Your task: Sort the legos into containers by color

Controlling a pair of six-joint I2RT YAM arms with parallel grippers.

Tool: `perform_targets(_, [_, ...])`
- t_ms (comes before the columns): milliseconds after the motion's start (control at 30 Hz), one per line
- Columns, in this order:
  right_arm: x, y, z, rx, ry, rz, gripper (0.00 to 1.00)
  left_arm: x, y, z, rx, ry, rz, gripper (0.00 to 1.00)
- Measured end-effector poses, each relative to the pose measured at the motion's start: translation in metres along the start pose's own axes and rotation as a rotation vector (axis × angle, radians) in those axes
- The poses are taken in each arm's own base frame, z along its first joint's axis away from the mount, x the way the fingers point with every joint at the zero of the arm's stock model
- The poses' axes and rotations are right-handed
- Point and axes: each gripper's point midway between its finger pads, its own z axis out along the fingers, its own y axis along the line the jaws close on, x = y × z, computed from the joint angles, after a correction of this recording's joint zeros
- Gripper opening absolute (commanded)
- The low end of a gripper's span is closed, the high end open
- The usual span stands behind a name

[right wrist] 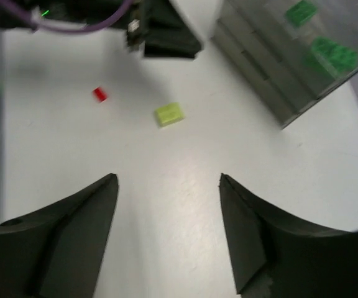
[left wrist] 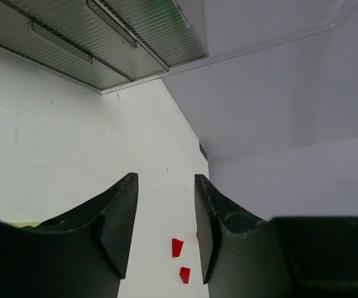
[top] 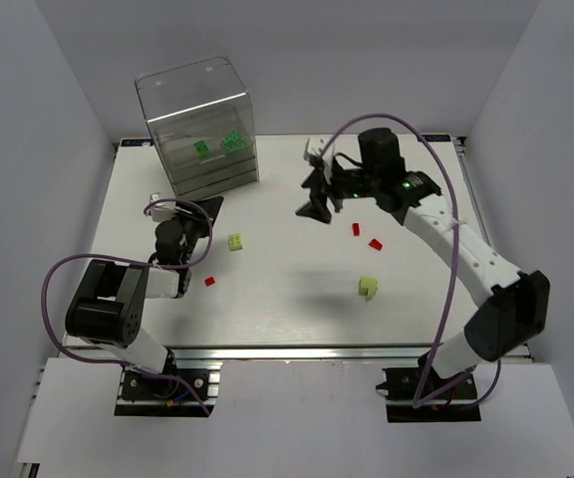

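Left hand (left wrist: pixel 165 179), released, faces two red legos (left wrist: pixel 177 247); right hand (right wrist: pixel 168 180), released, faces a yellow-green lego (right wrist: pixel 169 114) near the cabinet (right wrist: pixel 291 62).

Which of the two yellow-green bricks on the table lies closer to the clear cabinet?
The left yellow-green brick, just in front of the cabinet; the other yellow-green brick lies farther off, toward the near right.

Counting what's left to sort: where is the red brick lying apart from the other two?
In the overhead view the lone red brick lies on the table's left half, beside the left arm, just nearer than a yellow-green brick.
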Motion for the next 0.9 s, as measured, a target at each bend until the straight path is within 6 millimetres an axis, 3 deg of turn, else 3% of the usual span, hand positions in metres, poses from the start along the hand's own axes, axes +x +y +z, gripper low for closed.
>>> perform_targets(133, [0.05, 0.042, -0.031, -0.147, 0.054, 0.121, 0.84, 0.002, 0.008, 0.006, -0.024, -0.001, -0.025, 0.51])
perform_targets(267, [0.108, 0.064, -0.032, -0.288, 0.096, 0.357, 0.6, 0.006, 0.019, 0.014, -0.054, 0.008, -0.04, 0.52])
perform_targets(300, [0.118, 0.066, -0.031, -0.314, 0.102, 0.416, 0.52, 0.006, 0.02, 0.016, -0.057, 0.008, -0.042, 0.51])
perform_targets(400, [0.14, 0.065, -0.031, -0.358, 0.131, 0.527, 0.42, 0.006, 0.02, 0.02, -0.056, 0.006, -0.044, 0.51])
perform_targets(567, [0.138, 0.064, -0.043, -0.352, 0.113, 0.605, 0.47, 0.004, 0.017, 0.022, -0.028, -0.008, -0.043, 0.52])
perform_targets(800, [0.103, 0.063, -0.069, -0.215, 0.047, 0.633, 0.58, 0.002, 0.025, 0.03, -0.026, -0.033, -0.044, 0.54])
perform_targets(900, [0.105, 0.066, -0.071, -0.19, 0.023, 0.643, 0.57, 0.003, 0.029, 0.036, -0.025, -0.041, -0.049, 0.54])
